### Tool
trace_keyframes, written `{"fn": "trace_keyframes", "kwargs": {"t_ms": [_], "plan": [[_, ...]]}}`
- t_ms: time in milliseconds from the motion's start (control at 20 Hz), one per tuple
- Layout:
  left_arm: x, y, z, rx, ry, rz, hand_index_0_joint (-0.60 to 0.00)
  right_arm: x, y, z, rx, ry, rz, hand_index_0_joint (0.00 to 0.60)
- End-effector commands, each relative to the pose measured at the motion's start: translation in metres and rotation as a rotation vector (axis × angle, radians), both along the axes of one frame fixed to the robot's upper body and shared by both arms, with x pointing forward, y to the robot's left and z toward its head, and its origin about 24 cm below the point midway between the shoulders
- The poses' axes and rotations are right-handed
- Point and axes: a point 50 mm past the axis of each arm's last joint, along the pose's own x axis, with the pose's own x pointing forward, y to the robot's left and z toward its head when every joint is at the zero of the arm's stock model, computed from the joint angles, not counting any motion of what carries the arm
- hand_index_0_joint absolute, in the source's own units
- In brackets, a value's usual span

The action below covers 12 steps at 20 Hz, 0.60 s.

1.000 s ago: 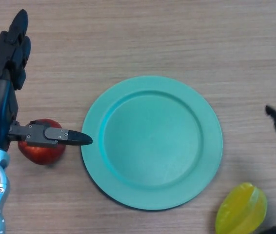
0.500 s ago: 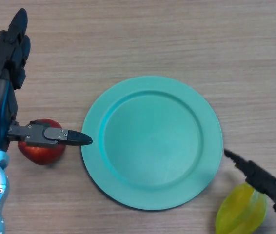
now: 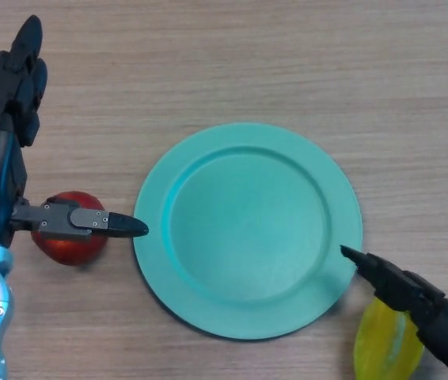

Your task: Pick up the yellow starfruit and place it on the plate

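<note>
The yellow starfruit (image 3: 384, 348) lies on the wooden table at the bottom right, just off the rim of the teal plate (image 3: 247, 229). My right hand (image 3: 426, 311) comes in from the bottom right and lies over the starfruit, its fingers stretched toward the plate's rim; part of the fruit is hidden under it. The fingers do not grip the fruit. My left hand (image 3: 6, 150) is at the left edge, open, with its thumb pointing toward the plate.
A red apple (image 3: 68, 241) lies left of the plate, partly under my left thumb. The wooden table (image 3: 287, 63) stretches behind the plate.
My right hand moved from the right edge down and left onto the starfruit, reaching the plate's rim. The starfruit shifted slightly. The left hand stayed put.
</note>
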Motion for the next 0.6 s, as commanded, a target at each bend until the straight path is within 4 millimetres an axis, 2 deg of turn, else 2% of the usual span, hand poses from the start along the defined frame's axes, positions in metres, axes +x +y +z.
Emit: {"fn": "trace_keyframes", "kwargs": {"t_ms": [50, 100, 150, 200, 250, 300, 600], "plan": [[-0.015, 0.012, 0.036, 0.031, -0.242, 0.037, 0.0, -0.001, -0.004, 0.021, -0.024, -0.199, 0.018, 0.049], [-0.015, 0.012, 0.036, 0.031, -0.242, 0.038, 0.0, -0.001, -0.005, 0.02, -0.03, -0.203, 0.015, 0.149], [-0.014, 0.012, 0.036, 0.031, -0.24, 0.039, 0.0, 0.001, -0.006, 0.02, -0.046, -0.217, 0.003, 0.299], [-0.014, 0.012, 0.036, 0.031, -0.238, 0.04, 0.0, 0.002, -0.008, 0.02, -0.054, -0.233, -0.01, 0.399], [-0.014, 0.012, 0.036, 0.033, -0.237, 0.044, 0.0, 0.006, -0.011, 0.022, -0.059, -0.276, -0.039, 0.549], [-0.013, 0.013, 0.036, 0.031, -0.237, 0.045, 0.0, 0.009, -0.012, 0.024, -0.071, -0.313, -0.055, 0.6], [-0.014, 0.012, 0.037, 0.033, -0.248, 0.044, 0.0, 0.011, -0.015, 0.025, -0.136, -0.338, -0.039, 0.6]]}}
